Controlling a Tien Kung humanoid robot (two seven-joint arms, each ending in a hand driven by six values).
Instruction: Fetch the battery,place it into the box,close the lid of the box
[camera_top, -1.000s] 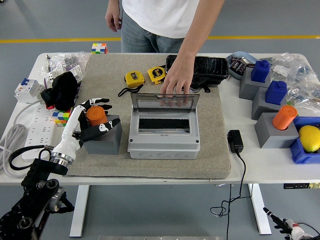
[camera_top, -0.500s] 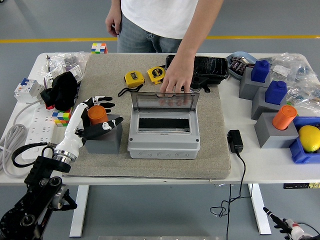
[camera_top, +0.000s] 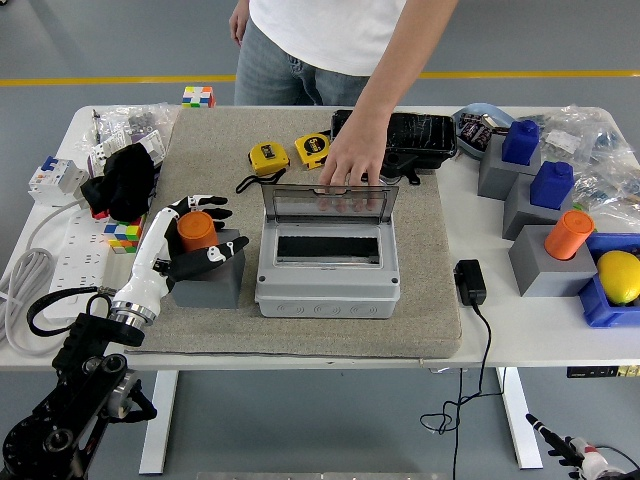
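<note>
While the left hand still cups the battery, its arm edged right.

The premises presented as a robotics test lab or workshop. The floor was smooth grey industrial coating with a yellow marking line. A white height-adjustable bench carried a felt mat, tape measures, a power strip, a circuit breaker and bagged parts. A person stood at its far side.
</note>
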